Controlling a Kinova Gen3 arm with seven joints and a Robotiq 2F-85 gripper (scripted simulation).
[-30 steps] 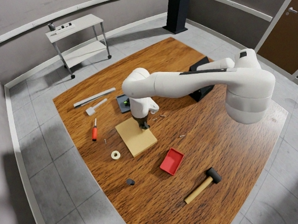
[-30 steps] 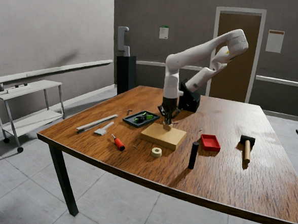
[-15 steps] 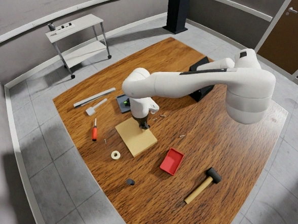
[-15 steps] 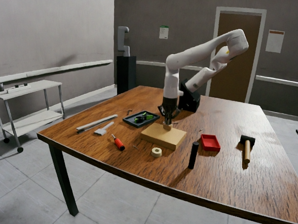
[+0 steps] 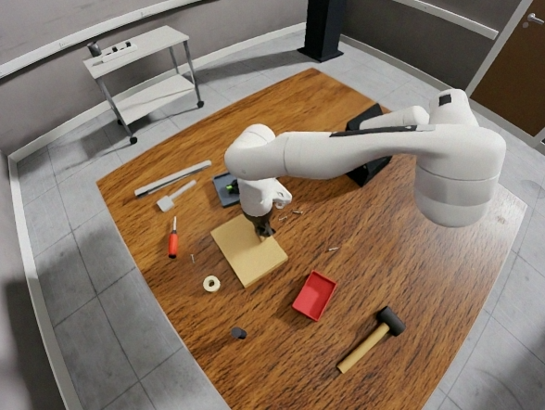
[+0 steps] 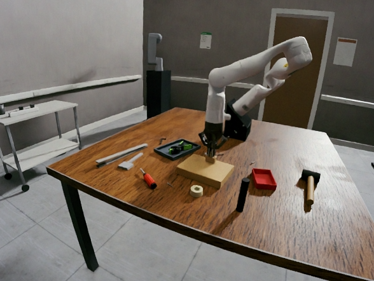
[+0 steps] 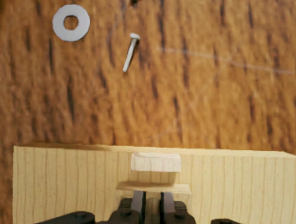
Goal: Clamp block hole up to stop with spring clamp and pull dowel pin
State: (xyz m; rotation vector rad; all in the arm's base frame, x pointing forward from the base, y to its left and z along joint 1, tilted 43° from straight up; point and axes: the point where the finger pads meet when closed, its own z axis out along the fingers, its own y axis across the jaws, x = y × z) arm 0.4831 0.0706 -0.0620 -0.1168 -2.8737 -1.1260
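Observation:
The pale bench board (image 5: 250,260) (image 6: 197,171) (image 7: 60,185) lies mid-table. A whitish bench stop (image 7: 155,162) sits near its far edge. Just in front of it is the small tan wooden block (image 7: 130,187) (image 6: 210,158), with a narrow strip of bare board between them. My gripper (image 5: 265,230) (image 6: 211,149) (image 7: 152,207) points straight down over the block. Its fingers are nearly together on a thin pale upright piece, apparently the dowel pin, mostly hidden by the fingers. The green spring clamp (image 5: 229,187) (image 6: 179,147) lies in a black tray (image 5: 222,195) (image 6: 165,152) behind the board.
Around the board lie a red-handled screwdriver (image 5: 172,241) (image 6: 148,180), a tape roll (image 5: 210,280) (image 6: 196,191), a red tray (image 5: 315,295) (image 6: 264,178), a standing black cylinder (image 6: 242,194), a mallet (image 5: 371,339) (image 6: 310,185), a washer (image 7: 71,22) and a screw (image 7: 130,51).

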